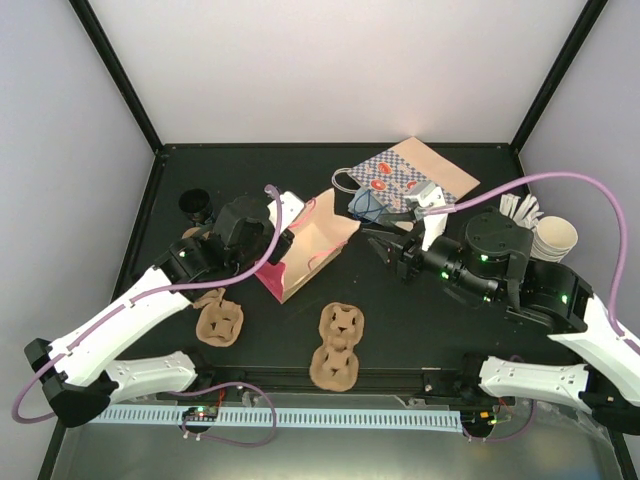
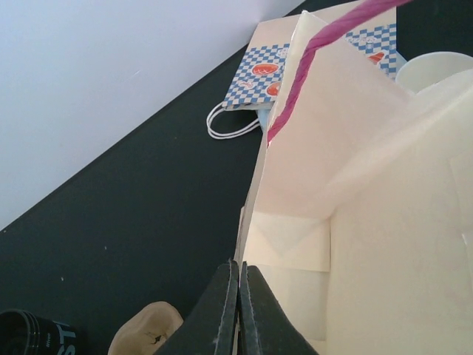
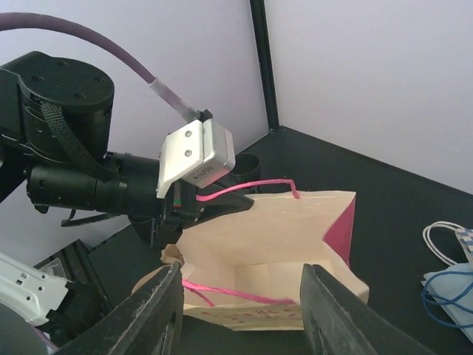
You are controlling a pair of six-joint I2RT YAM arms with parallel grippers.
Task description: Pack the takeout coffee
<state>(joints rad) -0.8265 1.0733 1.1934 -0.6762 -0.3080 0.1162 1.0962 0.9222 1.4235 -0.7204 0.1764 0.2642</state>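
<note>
The pink bag (image 1: 315, 245) stands upright mid-table with its mouth turned up. My left gripper (image 1: 272, 240) is shut on the bag's upper rim (image 2: 255, 192), its fingers (image 2: 222, 310) pressed together on the paper edge. My right gripper (image 3: 240, 270) stands open near the mouth, nothing between its fingers. Past them the bag's inside (image 3: 284, 277) looks empty, with pink handles (image 3: 244, 188) at the rim. The takeout coffee stands at the right of the table. A pale cup rim (image 2: 440, 66) peeks over the bag; I cannot tell which cup.
A blue checked bag (image 1: 385, 180) and a light blue bag (image 1: 440, 165) lie at the back. Cream paper cups (image 1: 555, 238) stand at the right by the right arm. A black cup (image 1: 195, 203) stands at the left. Two tan pulp carriers (image 1: 220, 322) (image 1: 335, 345) lie near the front.
</note>
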